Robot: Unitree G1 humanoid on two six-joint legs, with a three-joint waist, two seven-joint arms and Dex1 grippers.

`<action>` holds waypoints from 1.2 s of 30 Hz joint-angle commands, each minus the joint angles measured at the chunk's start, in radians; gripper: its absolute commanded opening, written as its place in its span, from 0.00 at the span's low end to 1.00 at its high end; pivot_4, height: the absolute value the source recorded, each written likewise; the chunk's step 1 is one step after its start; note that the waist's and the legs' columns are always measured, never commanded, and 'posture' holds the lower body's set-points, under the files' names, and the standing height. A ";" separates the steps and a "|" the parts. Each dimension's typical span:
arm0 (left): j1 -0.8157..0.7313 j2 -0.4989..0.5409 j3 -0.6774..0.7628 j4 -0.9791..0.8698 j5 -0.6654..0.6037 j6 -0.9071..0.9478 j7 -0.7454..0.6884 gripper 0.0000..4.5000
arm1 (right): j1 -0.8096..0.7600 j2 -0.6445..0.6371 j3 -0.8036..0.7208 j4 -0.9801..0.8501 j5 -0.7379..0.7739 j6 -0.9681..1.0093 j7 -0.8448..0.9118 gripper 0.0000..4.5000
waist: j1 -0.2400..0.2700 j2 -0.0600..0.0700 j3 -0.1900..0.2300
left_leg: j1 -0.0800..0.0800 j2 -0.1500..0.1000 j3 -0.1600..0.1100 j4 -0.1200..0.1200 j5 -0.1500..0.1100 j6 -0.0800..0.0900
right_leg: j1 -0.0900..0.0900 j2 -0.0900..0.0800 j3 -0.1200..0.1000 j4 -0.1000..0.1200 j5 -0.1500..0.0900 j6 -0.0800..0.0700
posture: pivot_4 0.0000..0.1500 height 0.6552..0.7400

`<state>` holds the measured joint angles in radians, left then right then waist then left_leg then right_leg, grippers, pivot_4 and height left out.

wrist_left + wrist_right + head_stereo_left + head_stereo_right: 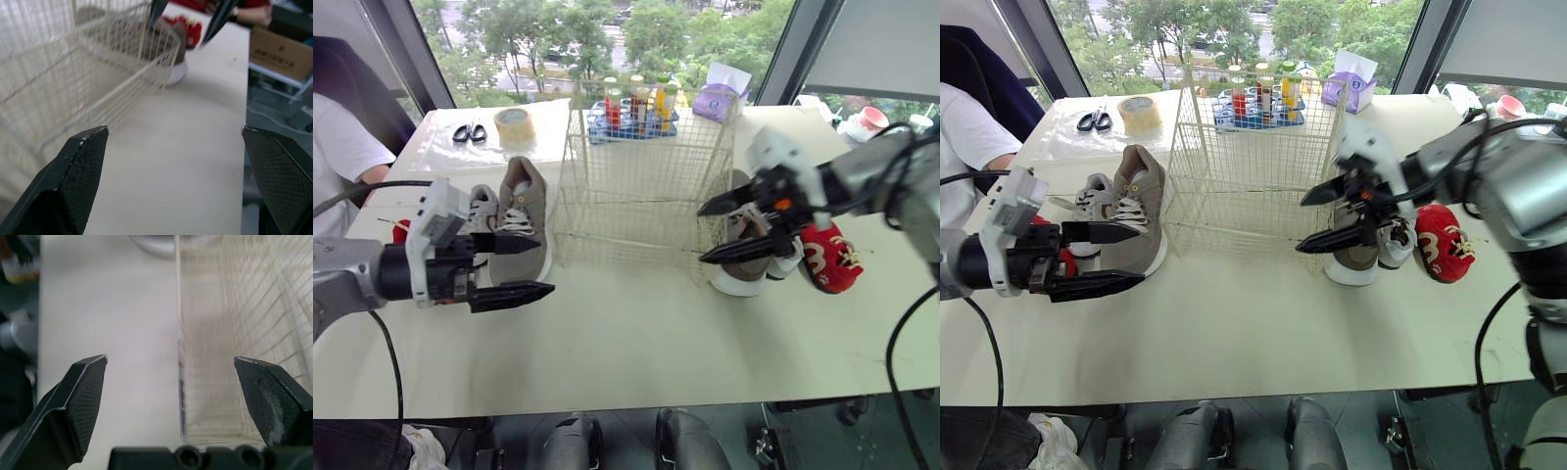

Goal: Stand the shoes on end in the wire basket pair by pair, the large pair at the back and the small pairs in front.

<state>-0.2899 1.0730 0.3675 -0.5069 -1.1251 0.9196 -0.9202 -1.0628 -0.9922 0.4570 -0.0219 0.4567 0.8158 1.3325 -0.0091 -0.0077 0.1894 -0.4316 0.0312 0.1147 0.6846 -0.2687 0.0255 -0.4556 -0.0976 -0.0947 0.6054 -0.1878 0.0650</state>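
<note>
An empty cream wire basket [641, 186] stands mid-table. To its left lies a large taupe shoe [522, 217], with a small grey-white shoe [481, 208] and a bit of red shoe [401, 231] beside it. My left gripper [527, 266] is open, hovering just in front of the taupe shoe, holding nothing. On the basket's right are the other taupe shoe [747, 257], a small white shoe [787, 260] and a red shoe [829, 257]. My right gripper [715, 231] is open at the basket's right front corner, in front of that taupe shoe, and its wrist view looks along the basket wall [182, 382].
Behind the basket sit a blue crate of bottles [634, 106], a tape roll [513, 123], scissors [468, 132] and a purple tissue box [717, 98]. A person in a white shirt [340, 147] sits at the table's left end. Bare tabletop [626, 343] lies in front of the basket.
</note>
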 commanded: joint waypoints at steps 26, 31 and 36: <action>0.096 -0.121 -0.041 -0.090 0.064 -0.058 0.114 1.00 | 0.002 0.170 0.006 -0.006 -0.331 -0.267 0.133 0.01 | -0.006 0.000 0.000 | 0.004 0.001 0.000 0.000 0.003 -0.005 | -0.003 0.001 0.002 0.011 -0.001 0.001 | 1.00 1.00; 0.076 -0.122 -0.053 -0.083 0.069 -0.055 0.109 1.00 | 0.038 0.169 -0.002 -0.079 -0.332 -0.175 0.116 0.01 | -0.004 0.000 0.000 | 0.004 0.001 0.000 0.000 0.003 -0.005 | -0.002 0.001 0.002 0.011 -0.001 0.001 | 1.00 1.00; 0.060 -0.123 -0.071 -0.075 0.076 -0.057 0.104 1.00 | 0.067 0.170 0.001 -0.112 -0.348 -0.123 0.083 0.22 | -0.003 0.000 0.000 | 0.004 0.001 0.000 0.000 0.003 -0.005 | -0.002 0.001 0.002 0.011 -0.001 0.001 | 1.00 1.00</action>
<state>-0.2136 0.9515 0.2884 -0.5742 -1.0505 0.8824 -0.8067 -0.9915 -0.8219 0.4914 -0.0982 0.1028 0.6807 1.4211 -0.0123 -0.0080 0.1893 -0.4275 0.0318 0.1146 0.6847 -0.2658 0.0204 -0.4578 -0.0965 -0.0929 0.6164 -0.1892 0.0661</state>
